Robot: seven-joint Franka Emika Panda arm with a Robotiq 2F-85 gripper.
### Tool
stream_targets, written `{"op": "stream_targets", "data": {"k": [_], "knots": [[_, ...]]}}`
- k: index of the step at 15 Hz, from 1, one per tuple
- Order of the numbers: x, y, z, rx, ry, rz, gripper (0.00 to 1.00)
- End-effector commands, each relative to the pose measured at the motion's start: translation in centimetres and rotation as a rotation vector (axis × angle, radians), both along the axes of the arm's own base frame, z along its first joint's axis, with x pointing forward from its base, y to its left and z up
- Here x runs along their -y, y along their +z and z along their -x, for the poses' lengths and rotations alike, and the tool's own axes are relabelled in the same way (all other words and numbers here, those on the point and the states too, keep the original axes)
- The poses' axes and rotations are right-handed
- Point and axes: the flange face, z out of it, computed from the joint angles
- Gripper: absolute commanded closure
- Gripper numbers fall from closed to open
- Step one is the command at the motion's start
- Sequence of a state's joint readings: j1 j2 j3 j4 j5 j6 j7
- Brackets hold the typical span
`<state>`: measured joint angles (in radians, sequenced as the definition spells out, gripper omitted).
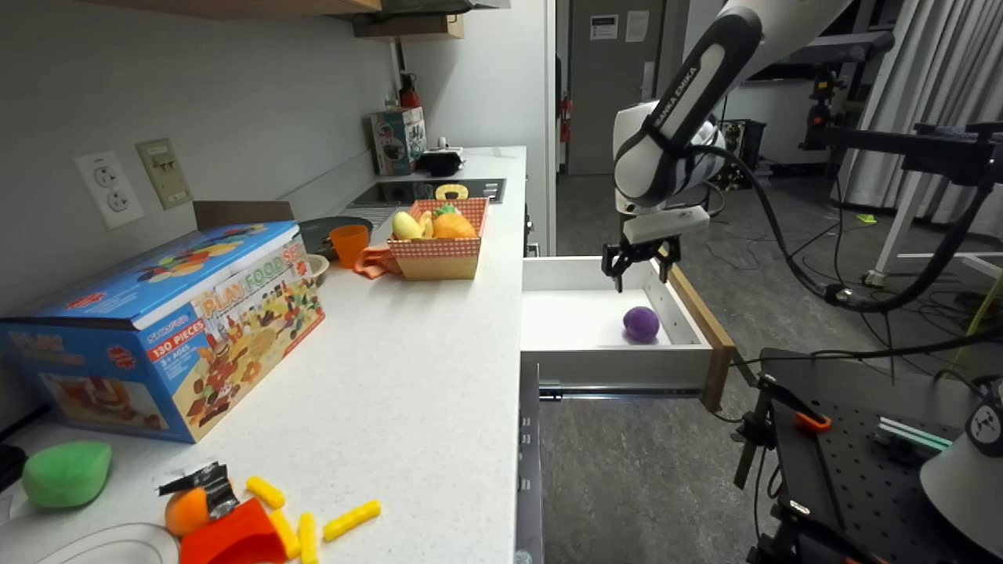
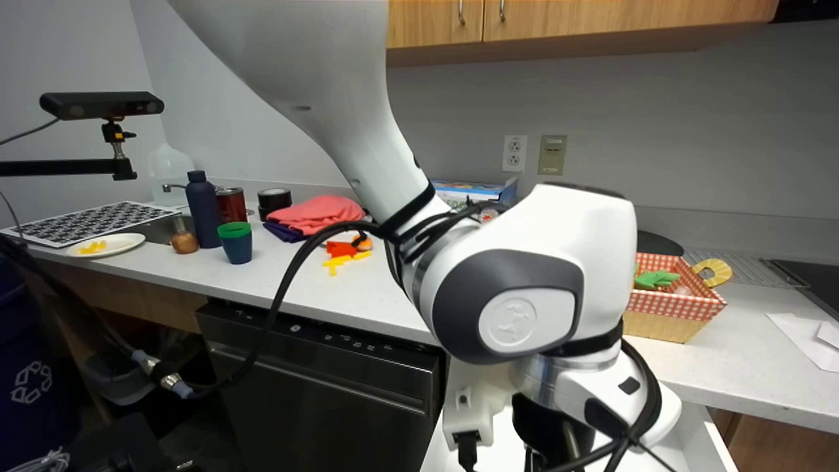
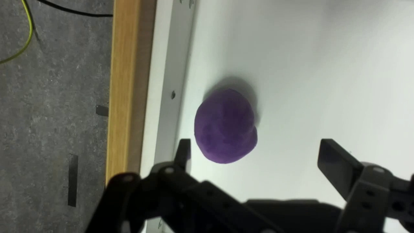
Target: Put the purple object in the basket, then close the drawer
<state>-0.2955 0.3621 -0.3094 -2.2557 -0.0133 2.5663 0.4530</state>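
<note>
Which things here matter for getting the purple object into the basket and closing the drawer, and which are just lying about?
For the job:
purple object, in the open drawer
basket, on the counter
hand, open over the drawer

Just lying about:
play food box
orange cup
yellow sticks
green toy
dark blue bottle
pink cloth

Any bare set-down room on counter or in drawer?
Counter: between play food box, basket, yellow sticks and front edge. Drawer: counter side of the purple object; open gripper hangs above. Crowded: counter around red object and orange ball.
</note>
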Motion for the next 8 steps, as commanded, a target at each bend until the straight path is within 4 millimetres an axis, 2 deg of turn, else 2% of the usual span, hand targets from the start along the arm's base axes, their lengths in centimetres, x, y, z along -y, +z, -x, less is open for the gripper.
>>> {"op": "stream_targets", "data": {"k": [1,6,8], "knots": [[2.0,-5.0,0.1,0.012,0.002,0.021,0.0],[3.2,-9.8,-0.3,-0.021,-0.014,0.022,0.01],[3.8,-11.0,-0.6,-0.034,-0.028,0.019,0.26]]}}
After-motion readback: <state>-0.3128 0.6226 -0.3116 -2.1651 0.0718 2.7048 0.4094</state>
